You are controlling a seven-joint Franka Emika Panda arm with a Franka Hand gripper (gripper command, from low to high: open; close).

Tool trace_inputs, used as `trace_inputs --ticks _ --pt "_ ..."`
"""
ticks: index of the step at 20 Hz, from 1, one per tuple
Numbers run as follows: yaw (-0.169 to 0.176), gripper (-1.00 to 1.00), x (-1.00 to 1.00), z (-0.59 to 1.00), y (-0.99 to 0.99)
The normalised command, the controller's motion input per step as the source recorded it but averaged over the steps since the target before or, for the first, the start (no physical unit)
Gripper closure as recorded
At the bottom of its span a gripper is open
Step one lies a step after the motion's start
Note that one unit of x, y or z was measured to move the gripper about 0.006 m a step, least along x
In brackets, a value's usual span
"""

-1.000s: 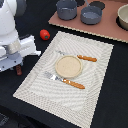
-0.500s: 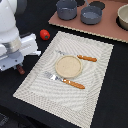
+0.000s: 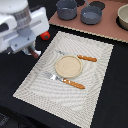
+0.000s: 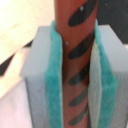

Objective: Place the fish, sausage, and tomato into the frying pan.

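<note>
Sausage (image 4: pixel 75 60) fills the wrist view as a reddish-brown rod with dark slanted stripes, pinched between the two teal-padded fingers (image 4: pixel 54 75) of the gripper (image 4: pixel 75 82), which press against it on both sides; in the exterior view the gripper is over the table beside the placemat on the exterior view's left, under the bulky white arm (image 3: pixel 17 25), and the rod itself is too hidden there to make out. Largest in the scene is the black table (image 3: pixel 112 95), and on it lies the pale striped placemat (image 3: pixel 47 87), set at an angle. Beyond it, along the far edge, is a pinkish-brown board (image 3: pixel 107 29) carrying the cookware: a taller blue-grey pot (image 3: pixel 66 9), the frying pan (image 3: pixel 91 15) just beside it toward the exterior view's right, shallow and dark inside, and a beige bowl (image 3: pixel 123 16) at the frame's edge. The pan stands well apart from the gripper. A round beige plate (image 3: pixel 68 66) rests in the middle of the placemat, with an orange-handled knife (image 3: pixel 82 57) on its far side and an orange-handled fork (image 3: pixel 67 81) on its near side, both just beside the rim. The tomato (image 3: pixel 45 36), a small red ball, sits on the table just off the placemat's far left corner, partly covered by the arm. The fish cannot be found in either view.
</note>
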Motion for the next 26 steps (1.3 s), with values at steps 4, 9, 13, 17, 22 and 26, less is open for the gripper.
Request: trace_inputs --ticks 4,9,13,17,22,26 --pt "0.0 1.0 0.67 0.81 0.77" --pt "0.0 1.0 0.64 0.61 0.78" --pt "0.0 1.0 0.63 0.45 0.8" --pt "0.0 1.0 0.63 0.38 0.81" --pt "0.0 1.0 0.61 0.26 0.79" --pt "0.0 1.0 0.61 0.17 0.78"
